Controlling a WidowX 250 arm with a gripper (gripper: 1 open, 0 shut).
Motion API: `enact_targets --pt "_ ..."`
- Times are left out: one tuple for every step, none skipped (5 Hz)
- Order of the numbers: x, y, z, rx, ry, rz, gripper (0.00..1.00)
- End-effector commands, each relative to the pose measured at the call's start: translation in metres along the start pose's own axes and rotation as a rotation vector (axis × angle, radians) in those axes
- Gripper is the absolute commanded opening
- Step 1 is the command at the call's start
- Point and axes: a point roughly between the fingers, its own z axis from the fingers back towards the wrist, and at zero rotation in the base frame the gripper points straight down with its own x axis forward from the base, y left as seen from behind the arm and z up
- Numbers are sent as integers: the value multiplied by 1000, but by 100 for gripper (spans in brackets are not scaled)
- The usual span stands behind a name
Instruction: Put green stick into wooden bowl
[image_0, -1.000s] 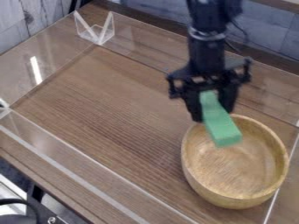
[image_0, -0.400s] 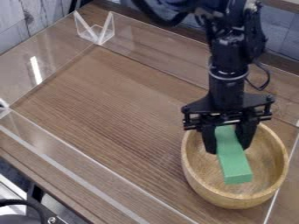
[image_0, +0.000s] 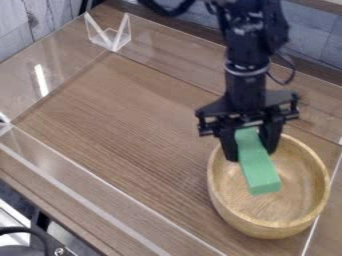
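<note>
Tool (image_0: 246, 134) of the black robot arm, clamped on the flat, bright green rectangular stick (image_0: 257, 163) — the stick hangs from its tips, long axis slanting toward the camera, over the round, light tan wooden bowl (image_0: 231, 217). Lowering should keep clear of the thick rim; bare worktop (image_0: 127, 125) lies left.

Brown wooden tabletop (image_0: 120, 135), corrugated metallic surface (image_0: 30, 20)
</note>
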Motion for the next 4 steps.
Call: enact_targets --pt "-3 -18 8 -56 -44 10 0" --pt "0 -15 17 -50 -42 -2 100" --pt "3 -12 28 -47 -40 -14 100" --pt "5 -19 32 -53 -34 -75 100"
